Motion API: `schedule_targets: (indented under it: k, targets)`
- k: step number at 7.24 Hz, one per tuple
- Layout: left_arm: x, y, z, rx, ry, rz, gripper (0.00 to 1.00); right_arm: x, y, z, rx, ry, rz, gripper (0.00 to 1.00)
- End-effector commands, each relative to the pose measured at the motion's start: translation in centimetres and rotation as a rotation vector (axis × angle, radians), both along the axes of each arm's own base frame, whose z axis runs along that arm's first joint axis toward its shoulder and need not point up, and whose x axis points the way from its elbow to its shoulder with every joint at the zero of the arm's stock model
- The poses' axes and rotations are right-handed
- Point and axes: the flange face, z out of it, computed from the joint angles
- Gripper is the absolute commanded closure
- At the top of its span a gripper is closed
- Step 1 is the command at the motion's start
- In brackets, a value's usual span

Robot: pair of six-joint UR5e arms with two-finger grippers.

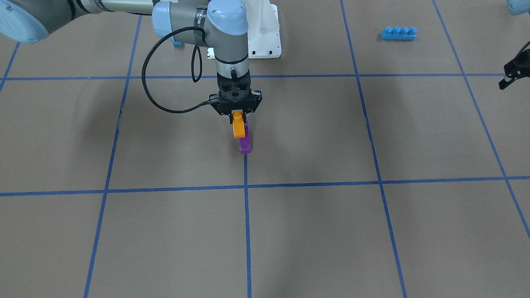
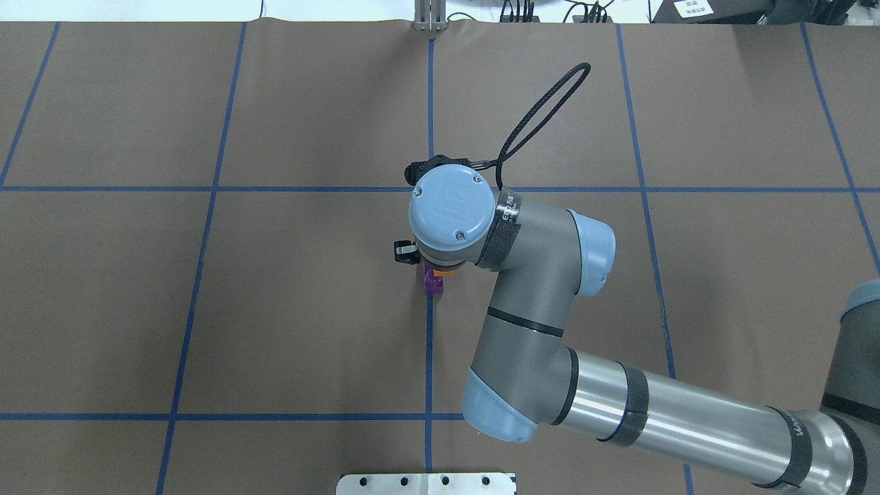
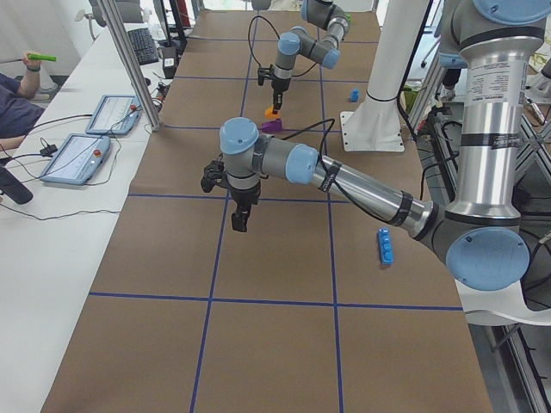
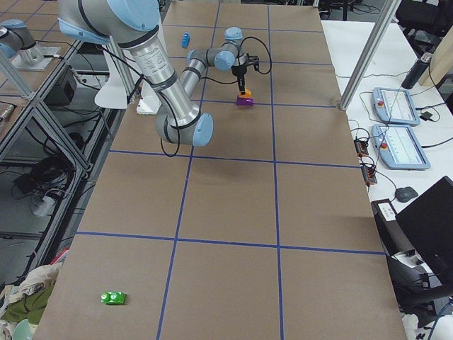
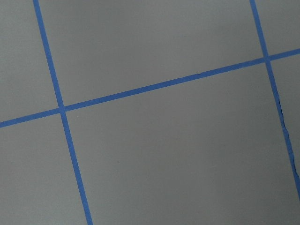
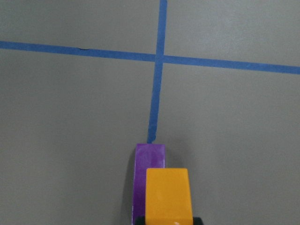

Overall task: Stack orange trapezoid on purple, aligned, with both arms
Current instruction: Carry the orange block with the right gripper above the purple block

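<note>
1. Counter (image 1: 314, 240) lies nearest, brown and gridded.
2. Purple (image 1: 245, 145) sits mid-counter on a tape line (image 1: 247, 215).
3. Right gripper (image 1: 237, 117) clamps the orange trapezoid (image 1: 238, 128) just over it, seemingly offset and unseated; aligning and pressing down are left.
4. Far right, the left gripper (image 1: 512, 73) hangs apart; I cannot tell its opening.

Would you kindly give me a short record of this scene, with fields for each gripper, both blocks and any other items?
right gripper: shut on the orange trapezoid, pointing down
orange trapezoid: held over the purple, partly overlapping it; contact unclear
purple: resting on a blue tape line
left gripper: away from both blocks; open or shut unclear
others: long blue brick, green toy
</note>
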Motion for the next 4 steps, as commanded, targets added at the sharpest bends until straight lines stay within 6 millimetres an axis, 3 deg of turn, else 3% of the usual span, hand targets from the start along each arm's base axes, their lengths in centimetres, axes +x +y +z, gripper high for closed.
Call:
schedule_targets:
  k: [1, 4]
  targets:
    - [0.00, -0.01, -0.01, 0.000, 0.000, 0.000, 0.00, -0.25, 0.24, -0.28, 0.008, -0.001, -0.011, 1.00]
    - [0.01, -0.08, 0.26, -0.005, -0.001, 0.000, 0.00, -0.46, 0.15, -0.85, 0.011, -0.006, -0.011, 1.00]
